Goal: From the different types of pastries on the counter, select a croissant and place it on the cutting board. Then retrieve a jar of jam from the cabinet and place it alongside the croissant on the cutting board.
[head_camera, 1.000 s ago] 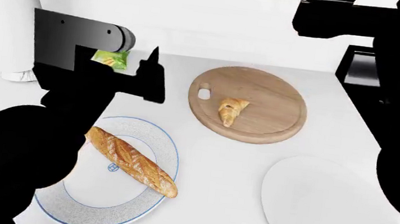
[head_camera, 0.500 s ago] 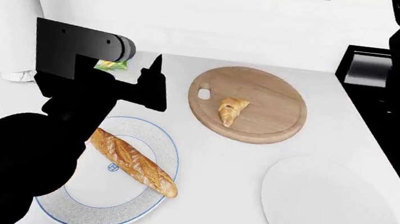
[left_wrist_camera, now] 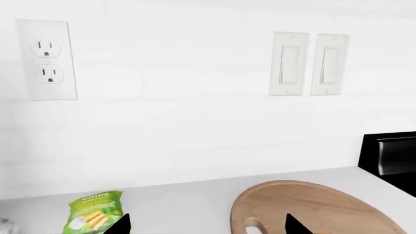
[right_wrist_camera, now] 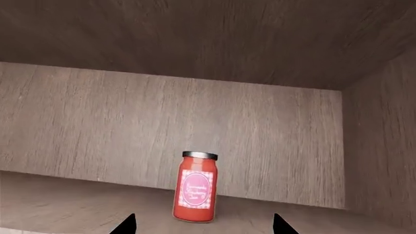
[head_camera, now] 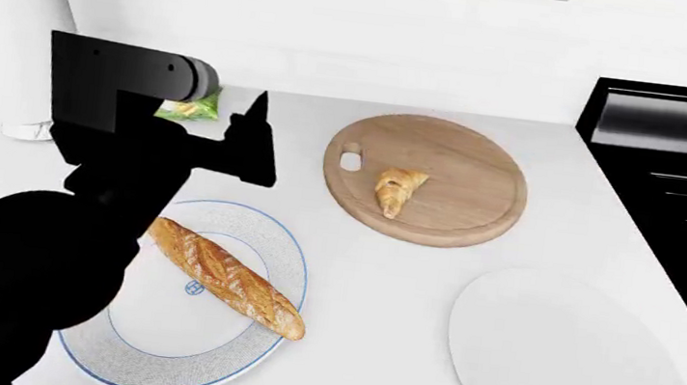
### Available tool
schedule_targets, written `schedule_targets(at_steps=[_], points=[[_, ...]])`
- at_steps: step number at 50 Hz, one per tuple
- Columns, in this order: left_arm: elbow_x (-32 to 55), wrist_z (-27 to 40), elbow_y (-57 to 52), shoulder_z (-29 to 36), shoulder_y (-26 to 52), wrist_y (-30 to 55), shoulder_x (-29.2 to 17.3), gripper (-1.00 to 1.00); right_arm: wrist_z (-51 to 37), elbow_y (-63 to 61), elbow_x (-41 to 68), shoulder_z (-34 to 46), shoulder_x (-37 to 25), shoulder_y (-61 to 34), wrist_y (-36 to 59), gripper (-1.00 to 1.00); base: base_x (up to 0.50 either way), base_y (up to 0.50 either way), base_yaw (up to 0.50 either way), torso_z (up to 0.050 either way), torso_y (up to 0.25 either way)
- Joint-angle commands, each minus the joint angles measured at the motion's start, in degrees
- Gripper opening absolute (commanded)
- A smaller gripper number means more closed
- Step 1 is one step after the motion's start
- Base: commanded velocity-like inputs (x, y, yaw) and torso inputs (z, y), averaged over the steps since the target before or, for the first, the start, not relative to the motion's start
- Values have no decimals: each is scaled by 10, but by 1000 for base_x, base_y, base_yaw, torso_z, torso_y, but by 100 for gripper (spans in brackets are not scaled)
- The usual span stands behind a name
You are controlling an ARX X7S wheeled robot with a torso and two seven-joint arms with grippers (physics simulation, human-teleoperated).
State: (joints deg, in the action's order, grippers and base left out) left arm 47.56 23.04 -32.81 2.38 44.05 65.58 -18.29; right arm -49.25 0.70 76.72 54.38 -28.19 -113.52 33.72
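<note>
The croissant [head_camera: 398, 190] lies on the round cutting board [head_camera: 464, 158], on the white counter [head_camera: 373, 274]. The board's edge and handle hole also show in the left wrist view, where the cutting board [left_wrist_camera: 325, 207] is ahead of my left gripper [left_wrist_camera: 208, 228]. That left gripper [head_camera: 253, 139] hovers open and empty left of the board. The jar of jam [right_wrist_camera: 195, 187], red with a dark lid and pink label, stands upright on the wooden cabinet shelf [right_wrist_camera: 65, 200]. My right gripper [right_wrist_camera: 202, 229] is open just in front of it, one finger to each side. The right arm is out of the head view.
A long baguette [head_camera: 225, 277] rests on a blue-rimmed plate [head_camera: 137, 363] at front left. A plain white plate [head_camera: 569, 374] sits at front right. A green chips bag [head_camera: 193, 109] lies by the wall. A black stove [head_camera: 678, 153] borders the counter on the right.
The right arm has risen out of the head view. The left arm has shifted slightly left. The croissant and board have stayed put.
</note>
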Motion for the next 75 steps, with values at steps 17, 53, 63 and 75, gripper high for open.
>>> schedule_targets(at_steps=[17, 53, 63, 75], points=[[-12, -9, 10, 24, -7, -23, -14, 100, 112, 271, -25, -4, 105, -40, -19, 100, 0, 0, 0, 0, 0], [13, 15, -9, 19, 7, 2, -32, 100, 170, 413, -47, 13, 197, -155, 20, 100, 0, 0, 0, 0, 0], [28, 26, -16, 3, 7, 7, -32, 100, 63, 329, -56, -5, 159, -162, 16, 100, 0, 0, 0, 0, 0], [28, 19, -23, 5, -2, -10, -34, 100, 60, 331, -59, -10, 154, -151, 12, 100, 0, 0, 0, 2, 0]])
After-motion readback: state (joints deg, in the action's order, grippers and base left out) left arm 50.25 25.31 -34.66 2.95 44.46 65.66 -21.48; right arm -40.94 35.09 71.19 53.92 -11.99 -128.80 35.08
